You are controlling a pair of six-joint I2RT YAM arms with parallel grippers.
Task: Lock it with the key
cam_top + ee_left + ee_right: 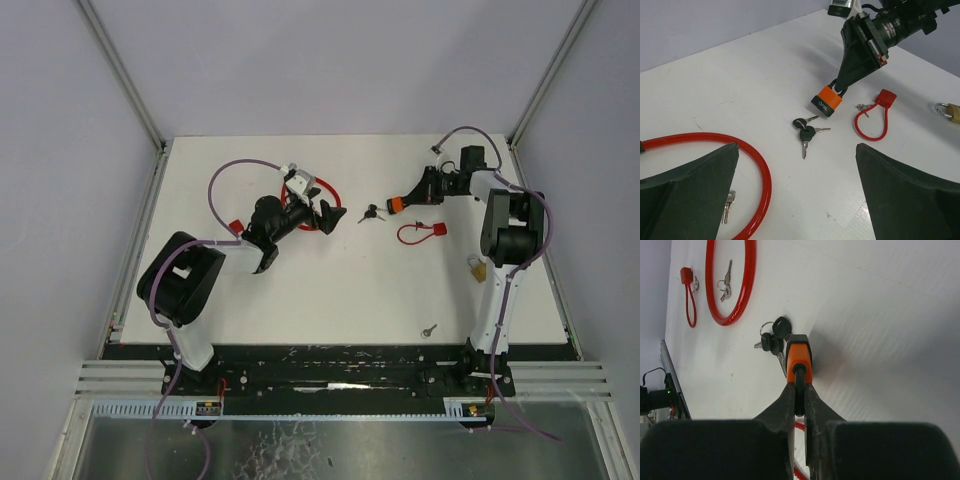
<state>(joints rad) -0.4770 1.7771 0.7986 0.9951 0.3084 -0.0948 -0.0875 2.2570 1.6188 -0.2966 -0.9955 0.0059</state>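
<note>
White table bears black keys, red cable loop, brass padlock

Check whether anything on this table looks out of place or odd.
Nothing looks spilled or broken. One small key lies alone near the table front edge, away from every lock. The orange padlock hangs tilted by its shackle from the right end effector, beside the black keys.

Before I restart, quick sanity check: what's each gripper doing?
Left gripper: open, holding nothing.
Right gripper: shut on the orange padlock, by its shackle.
</note>
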